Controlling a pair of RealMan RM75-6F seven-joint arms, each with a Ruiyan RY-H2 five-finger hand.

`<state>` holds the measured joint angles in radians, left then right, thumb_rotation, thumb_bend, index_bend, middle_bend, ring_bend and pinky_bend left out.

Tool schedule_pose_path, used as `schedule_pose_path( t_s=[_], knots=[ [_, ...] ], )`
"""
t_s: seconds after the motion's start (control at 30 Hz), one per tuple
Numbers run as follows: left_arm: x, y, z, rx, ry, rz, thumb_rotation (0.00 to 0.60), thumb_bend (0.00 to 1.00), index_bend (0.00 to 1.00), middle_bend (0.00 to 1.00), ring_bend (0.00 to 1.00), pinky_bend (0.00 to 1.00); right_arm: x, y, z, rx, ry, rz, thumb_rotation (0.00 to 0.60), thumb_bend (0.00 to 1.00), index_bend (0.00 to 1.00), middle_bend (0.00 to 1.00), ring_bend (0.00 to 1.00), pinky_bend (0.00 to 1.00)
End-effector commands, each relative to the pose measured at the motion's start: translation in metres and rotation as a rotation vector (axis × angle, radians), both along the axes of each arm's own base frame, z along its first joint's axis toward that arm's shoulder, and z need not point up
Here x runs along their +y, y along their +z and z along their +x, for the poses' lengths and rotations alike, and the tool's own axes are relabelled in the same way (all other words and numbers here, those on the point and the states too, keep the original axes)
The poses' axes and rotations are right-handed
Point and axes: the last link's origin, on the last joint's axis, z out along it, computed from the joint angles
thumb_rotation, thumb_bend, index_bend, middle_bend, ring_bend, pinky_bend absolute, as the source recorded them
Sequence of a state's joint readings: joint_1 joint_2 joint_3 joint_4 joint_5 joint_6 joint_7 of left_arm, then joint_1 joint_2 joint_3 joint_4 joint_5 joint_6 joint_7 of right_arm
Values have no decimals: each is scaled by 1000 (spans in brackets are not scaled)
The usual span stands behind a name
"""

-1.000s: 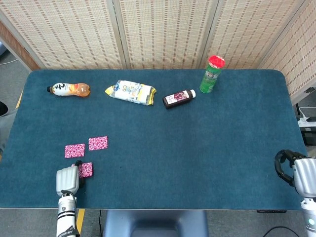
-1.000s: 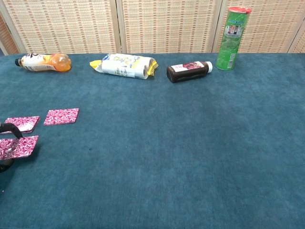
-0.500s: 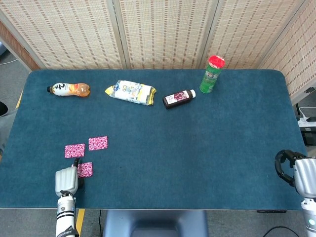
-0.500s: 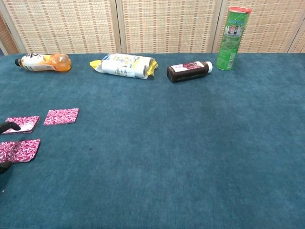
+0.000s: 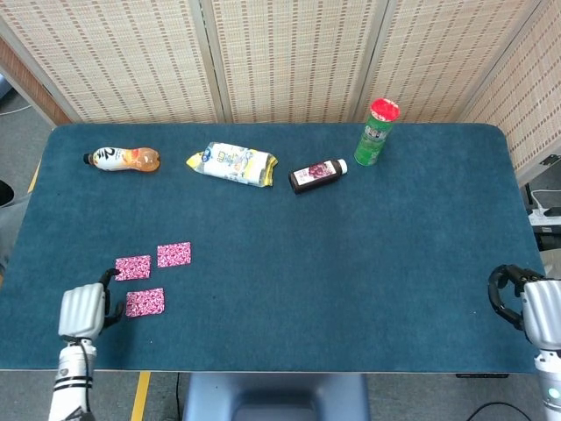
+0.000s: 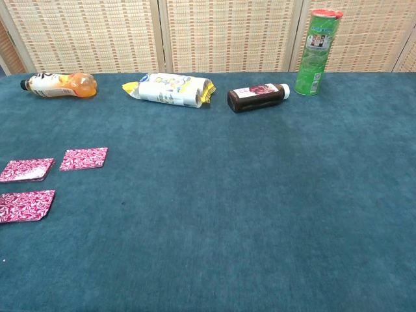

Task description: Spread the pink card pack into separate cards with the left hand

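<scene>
Three pink patterned cards lie apart on the blue table: one [image 5: 132,267] at the left, one [image 5: 173,254] to its right, and one [image 5: 145,302] nearer the front edge. The chest view shows the same cards [image 6: 26,169], [image 6: 84,158], [image 6: 25,205] lying flat. My left hand [image 5: 83,309] hovers at the front left corner, just left of the nearest card, and holds nothing; its dark fingertips point toward the cards without touching them. It is out of the chest view. My right hand [image 5: 526,307] hovers at the table's front right edge with loosely bent fingers, empty.
Along the back of the table [image 5: 351,263] lie an orange drink bottle [image 5: 123,159], a yellow and white snack bag [image 5: 231,163] and a dark bottle [image 5: 317,175]. A green can with a red lid [image 5: 377,132] stands upright there.
My left hand let go of the nearest card and drew back to the left, leaving the chest view. That card now lies flat in about the same place. The right hand stayed still.
</scene>
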<state>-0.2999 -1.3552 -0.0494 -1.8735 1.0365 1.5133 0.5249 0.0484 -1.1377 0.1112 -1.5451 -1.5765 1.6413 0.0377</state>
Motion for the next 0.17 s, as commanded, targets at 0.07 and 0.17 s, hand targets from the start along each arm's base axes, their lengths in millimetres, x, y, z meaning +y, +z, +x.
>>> schedule_pose_path(
  t_s=[0.07,0.17],
  knots=[
    [-22,72,-47,-11,-93,14,600,449,292,351,415,469,-1,-5,0,14,-5,11,600,591,755,622,697,958],
    [-30,84,-66,33,-103,35,600,450,282,329,362,392,-3,-11,-1,33,-13,30,600,591,754,621,697,958]
  ],
)
